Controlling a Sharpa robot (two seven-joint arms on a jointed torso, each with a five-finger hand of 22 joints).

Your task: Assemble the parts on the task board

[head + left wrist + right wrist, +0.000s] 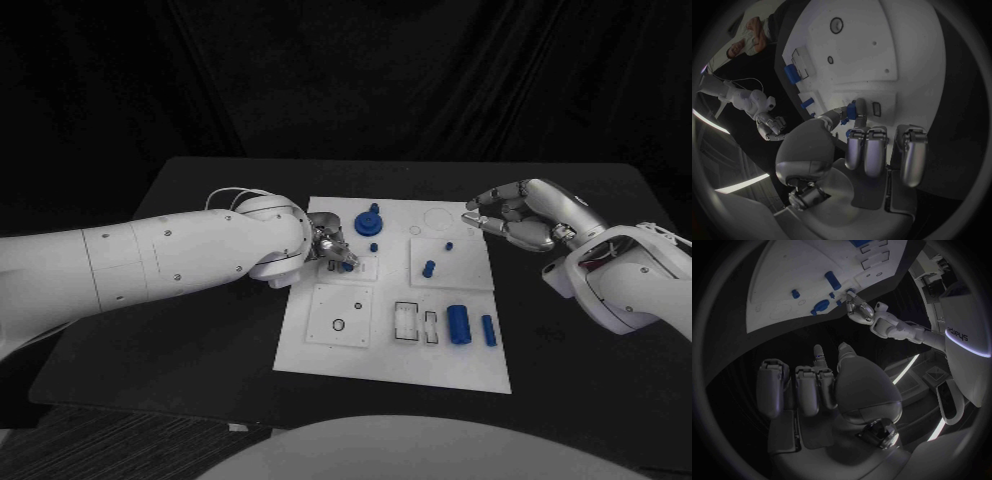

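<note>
The white task board (325, 355) lies mid-table. My left hand (326, 246) hovers over its left-centre inset and pinches a small blue part (348, 266) between thumb and a finger; the left wrist view shows that blue part (856, 111) at the fingertips, just above the board (898, 45). My right hand (522, 215) hangs above the board's far right edge with fingers curled in and nothing in them; its folded fingers (811, 385) show in the right wrist view. A round blue part (369, 222) stands at the far middle. Blue pegs (428, 268) stand nearby.
A large blue cylinder (459, 323) and a slimmer one (489, 330) lie near the board's near right corner, beside black-outlined slots (408, 320). A small ring (338, 324) marks the near left plate. Black table (173, 340) surrounds the board.
</note>
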